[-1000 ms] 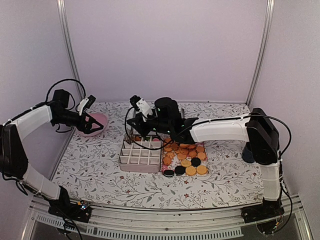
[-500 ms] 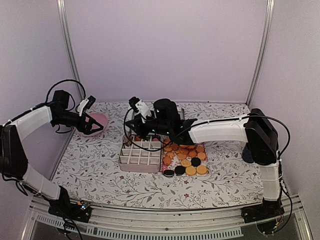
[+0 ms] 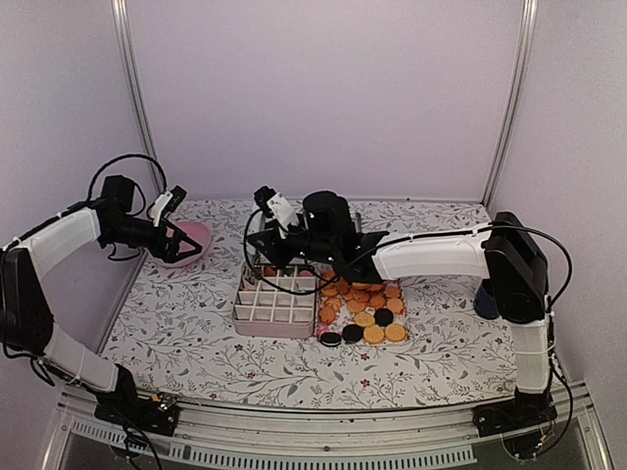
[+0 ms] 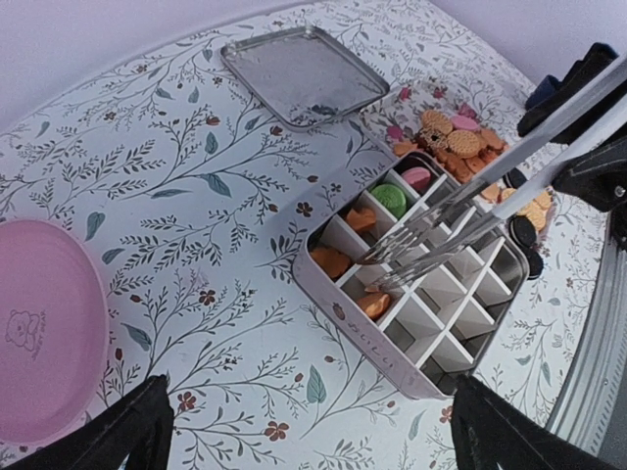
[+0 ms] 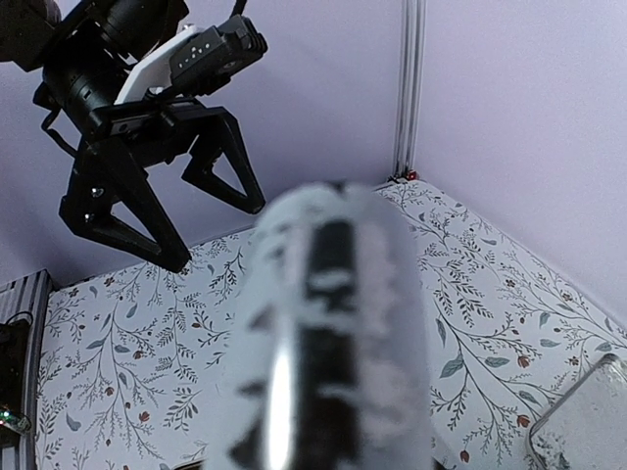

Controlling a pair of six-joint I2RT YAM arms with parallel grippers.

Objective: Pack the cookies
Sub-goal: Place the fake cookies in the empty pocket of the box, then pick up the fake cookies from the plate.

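The cookies (image 3: 362, 304) lie heaped on a sheet right of the partitioned tin box (image 3: 274, 302); most are orange, a few black. In the left wrist view several cells of the box (image 4: 490, 294) hold orange cookies (image 4: 330, 261), one green and one pink. My right gripper (image 3: 284, 250) is shut on metal tongs (image 4: 460, 211), whose tips dip into a cell at the box's far left. The tongs (image 5: 333, 352) fill the right wrist view as a blur. My left gripper (image 3: 186, 250) hangs open and empty by the pink plate (image 3: 191, 235).
The tin's lid (image 4: 304, 73) lies flat behind the box. The pink plate (image 4: 44, 333) sits at the table's left edge. A dark object (image 3: 485, 299) stands at the far right by the right arm. Walls close in the back and both sides.
The right arm has wavered slightly over the box's far-left cells with the tongs. The left arm has not moved.
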